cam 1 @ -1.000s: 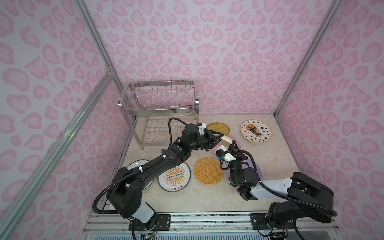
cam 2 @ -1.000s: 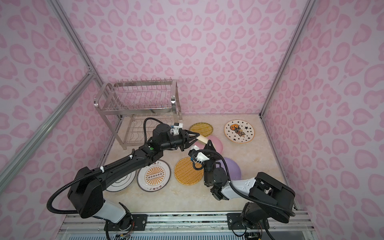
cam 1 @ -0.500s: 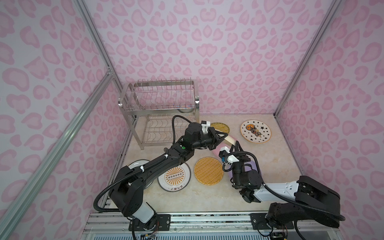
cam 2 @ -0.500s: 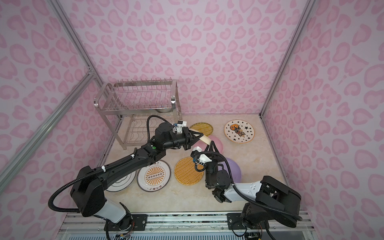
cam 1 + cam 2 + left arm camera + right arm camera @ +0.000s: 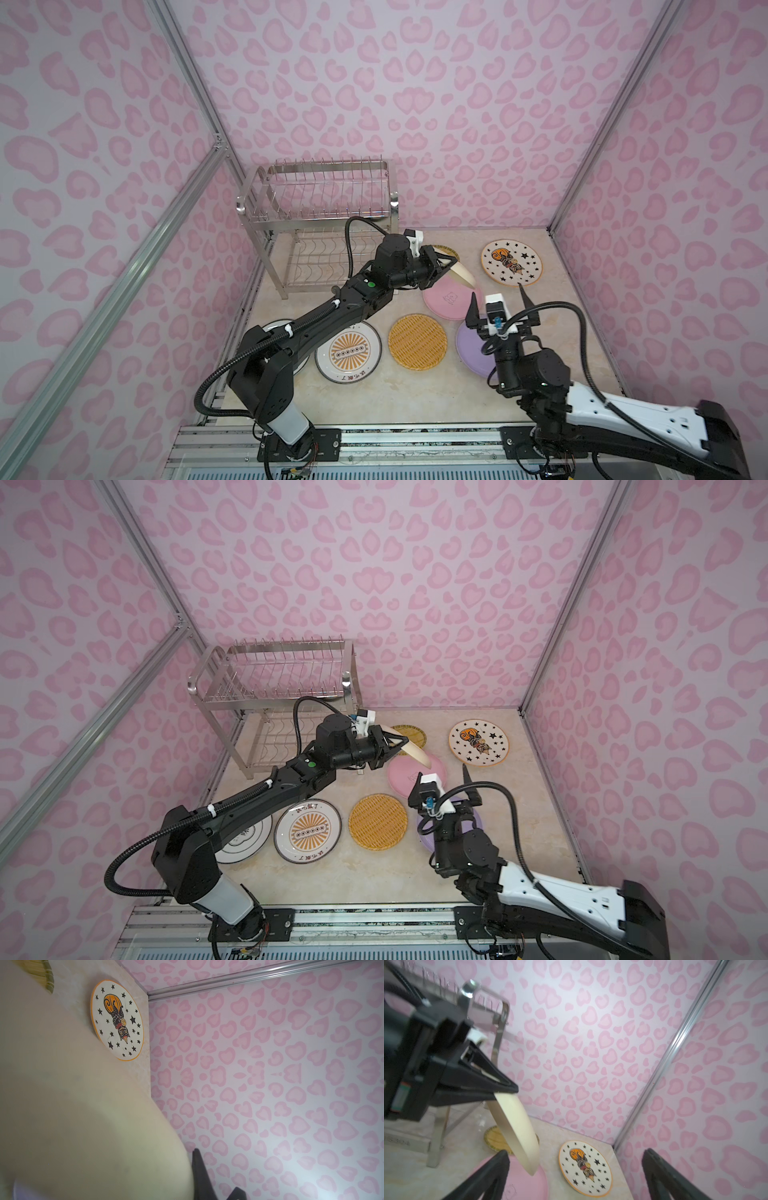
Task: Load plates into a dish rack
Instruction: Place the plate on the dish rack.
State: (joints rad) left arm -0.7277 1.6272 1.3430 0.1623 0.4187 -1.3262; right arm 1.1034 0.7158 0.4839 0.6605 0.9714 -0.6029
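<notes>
My left gripper is shut on the rim of the cream plate, which hangs tilted on edge above the pink plate. The cream plate fills the left wrist view beside one finger. My right gripper stands wide open and empty over the lilac plate, a short way from the cream plate. The dish rack stands at the back left with no plates in it.
Flat on the table lie a yellow woven plate, another behind the left gripper, the star plate, the sunburst plate and a dark-rimmed plate partly under the left arm. Patterned walls close three sides.
The right gripper has opened, let go of the cream plate and drawn back toward the front. The left gripper has shut on the plate and holds it alone.
</notes>
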